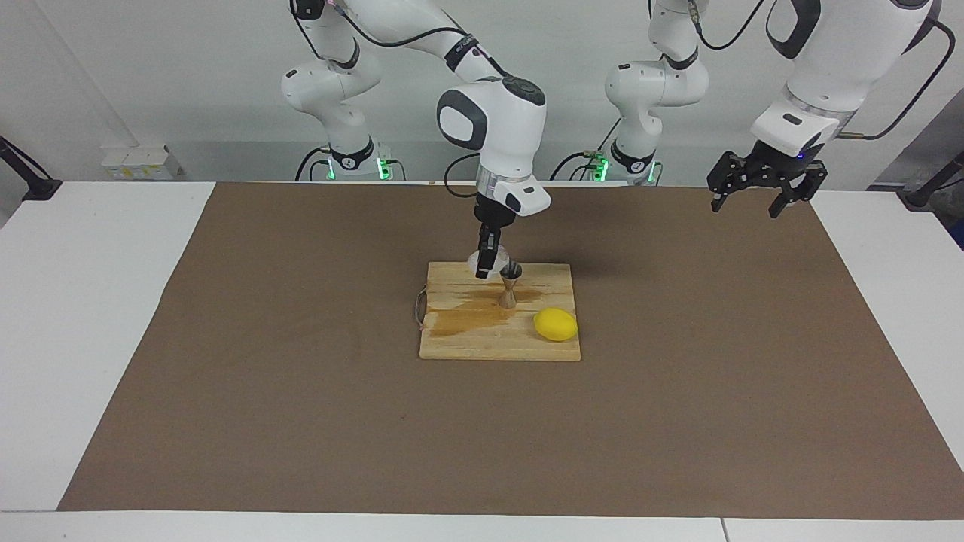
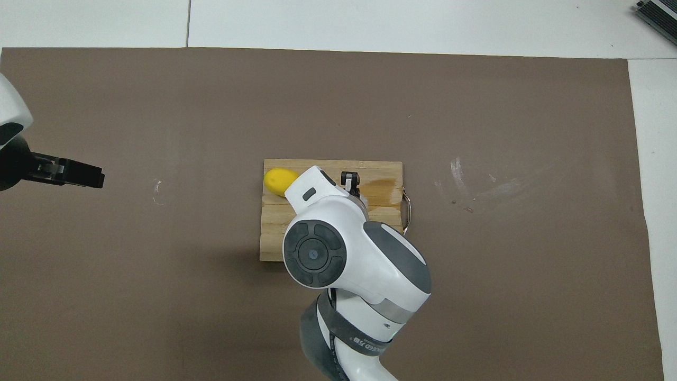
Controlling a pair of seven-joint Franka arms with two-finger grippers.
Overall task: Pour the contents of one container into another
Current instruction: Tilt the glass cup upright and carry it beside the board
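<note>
Your right pincer (image 1: 489, 263) is over the wooden board (image 1: 467, 342), clamped on the clear glass cup (image 1: 477, 263), held just beside the top of the metal jigger (image 1: 510, 286). The jigger stands upright on the board, on a wet stain (image 1: 471, 316), with the lemon (image 1: 556, 324) near it. Your left pincer (image 1: 757, 197) waits with fingers apart, raised over the tabletop (image 1: 90, 301) at its own end.

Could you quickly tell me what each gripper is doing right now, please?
Left gripper: open, empty, waiting over the left arm's end of the table.
Right gripper: shut on the glass cup, beside the jigger.
</note>
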